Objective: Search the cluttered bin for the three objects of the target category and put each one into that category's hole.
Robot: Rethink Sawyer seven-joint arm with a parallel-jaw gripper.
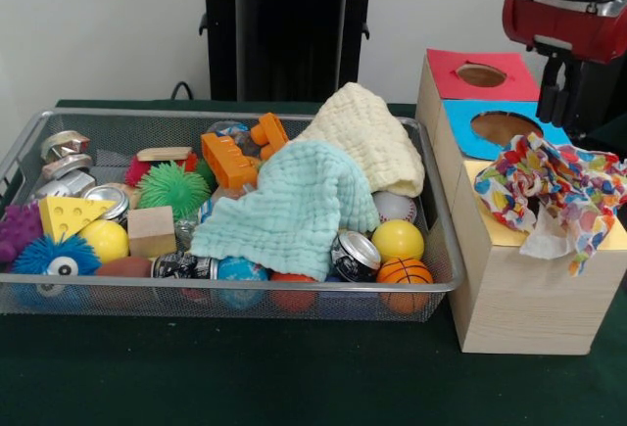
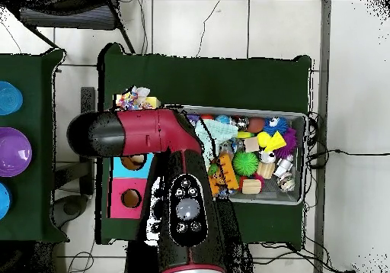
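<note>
Leftward in the front view, the mesh bin (image 1: 29,147) held two more cloths, a mint one (image 1: 289,206) beside a cream one (image 1: 367,137). Right of it, the multicoloured cloth (image 1: 554,186) lay crumpled across the wooden box's (image 1: 519,299) yellow section, long axis left-right. Just above and behind hung the gripper (image 1: 556,93); it was closed.

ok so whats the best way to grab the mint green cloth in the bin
Pinch the mint green cloth at its raised middle fold, coming straight down from above. It lies draped over cans and balls, so its edges hang among clutter, while the top bunches up clear of them. Its far edge overlaps the cream cloth, so lifting there could drag both.
</note>
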